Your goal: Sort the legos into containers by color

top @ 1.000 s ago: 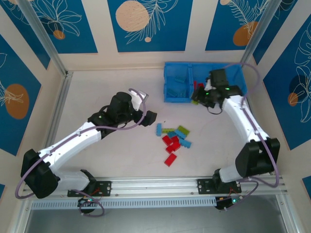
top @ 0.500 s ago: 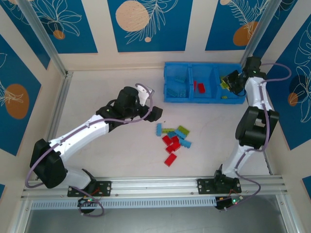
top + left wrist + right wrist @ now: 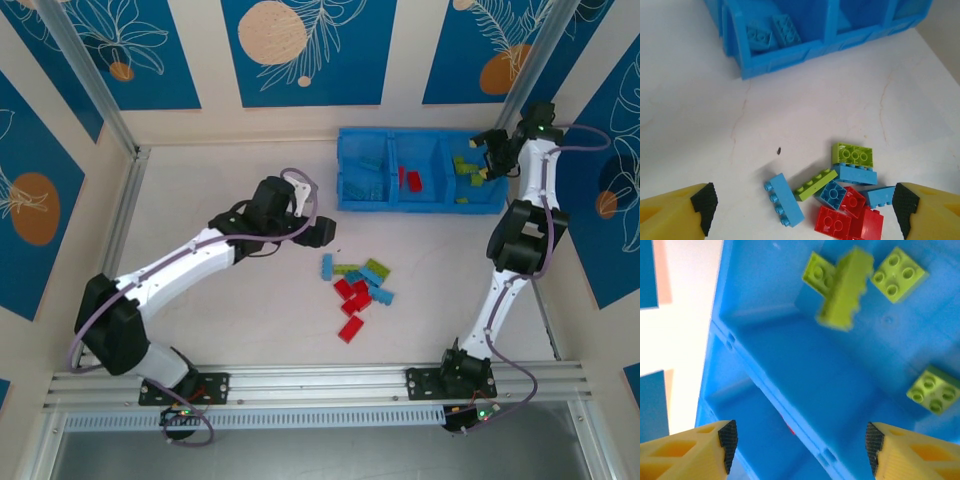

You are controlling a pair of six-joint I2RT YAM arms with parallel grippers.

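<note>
**Right end effector over the tray's green compartment, left one beside the loose pile**

Top external: the blue tray [image 3: 420, 207] sits on the bench [image 3: 220, 180]. The right end effector [image 3: 488, 152] hangs above the tray's right compartment, where the green legos [image 3: 465, 165] lie. Red legos [image 3: 409, 181] are in the middle compartment and light blue legos [image 3: 365, 165] in the left one. The loose legos [image 3: 358, 288] lie in a heap on the near side of the tray, apart from it. The left end effector [image 3: 318, 232] hovers off the tray's near left corner, beside that heap.

Left wrist: the left end effector [image 3: 803, 202] has its fingers [image 3: 702, 200] spread wide and holds nothing. The loose legos [image 3: 840, 195] lie between and just ahead of the fingers, with the tray [image 3: 790, 52] beyond them.

Right wrist: the right end effector [image 3: 799, 437] is spread and empty above the tray's [image 3: 765, 385] floor. The green legos [image 3: 900, 274] lie ahead of its fingers [image 3: 725, 437], and one of them is blurred [image 3: 845, 287].
</note>
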